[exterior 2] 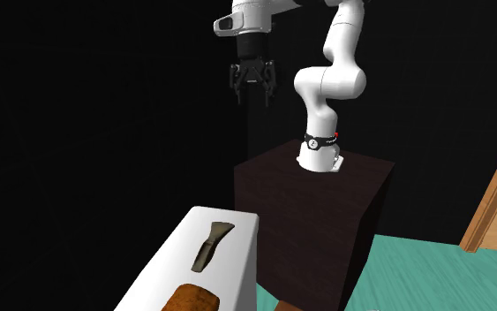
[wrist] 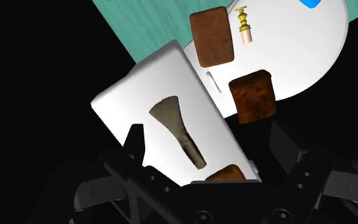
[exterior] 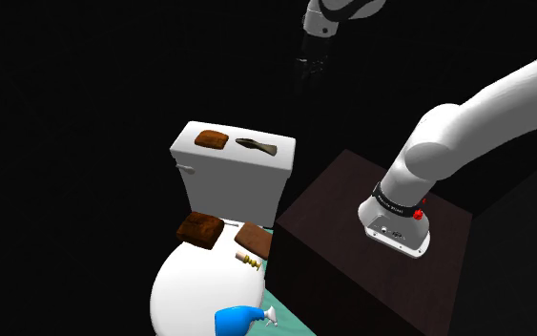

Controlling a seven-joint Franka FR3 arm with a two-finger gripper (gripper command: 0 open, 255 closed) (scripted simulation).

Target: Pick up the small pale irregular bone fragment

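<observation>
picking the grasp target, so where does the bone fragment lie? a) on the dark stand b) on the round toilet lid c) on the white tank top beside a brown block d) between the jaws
c: the bone fragment lies flat on the white tank top, a brown block beside it.

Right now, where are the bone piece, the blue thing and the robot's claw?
bone fragment (wrist: 179,130): wrist view, its middle.
blue thing (exterior: 237,320): shoulder view, its body.
gripper (exterior 2: 254,93): second exterior view, between its fingertips.
</observation>
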